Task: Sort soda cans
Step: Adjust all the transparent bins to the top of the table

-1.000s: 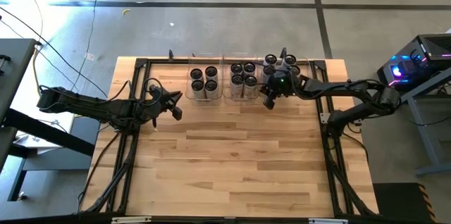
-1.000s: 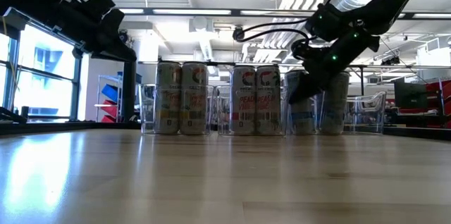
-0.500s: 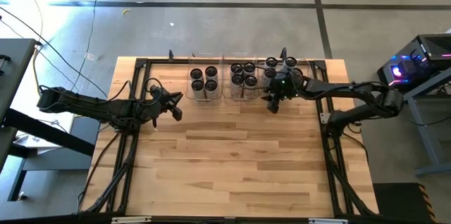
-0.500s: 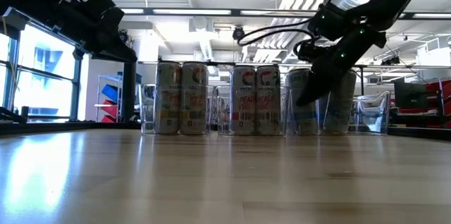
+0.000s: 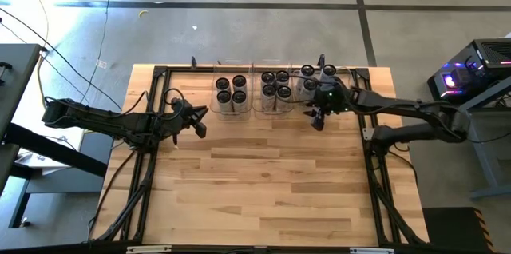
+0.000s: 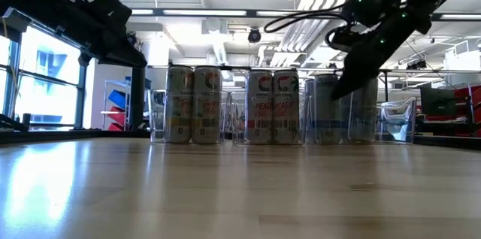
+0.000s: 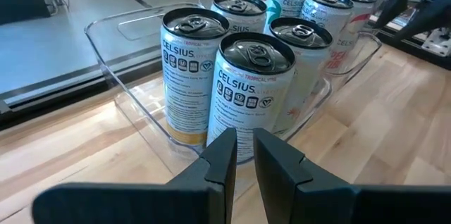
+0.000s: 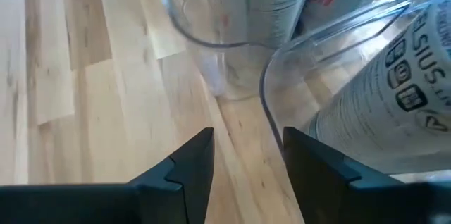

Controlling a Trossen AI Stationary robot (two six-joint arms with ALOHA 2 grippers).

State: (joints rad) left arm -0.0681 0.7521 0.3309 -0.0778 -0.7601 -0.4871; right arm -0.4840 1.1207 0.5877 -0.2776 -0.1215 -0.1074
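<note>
1. Pale wooden planks made up the table (image 5: 263, 182), with a dark frame running along its left, right and far edges.
2. Three clear plastic bins (image 5: 231, 96) stood side by side at the far edge, and the soda cans (image 5: 275, 86) stood upright inside them.
3. From above, the left bin held four cans in a square, the middle bin (image 5: 275, 98) held four, and the right bin (image 5: 313, 86) held about four, though the right arm hid part of that group.
4. In the low view the cans (image 6: 194, 104) formed an upright row behind the clear walls, with silver-grey sides and printed labels.
5. The right gripper (image 5: 318, 117) hung just off the near side of the right bin, above the wood and clear of the cans.
6. Its two dark fingers (image 8: 184, 164) stood partly apart with only bare table and the bin's rounded corner (image 8: 271, 76) showing between them; they held nothing.
7. The left gripper (image 5: 200, 122) waited to the left of the left bin, near its corner and apart from it.
8. Its fingers (image 7: 224, 162) were nearly together with a narrow slit between them and nothing in it, pointing at the closest can (image 7: 250, 90) in the left bin (image 7: 130, 101).
</note>
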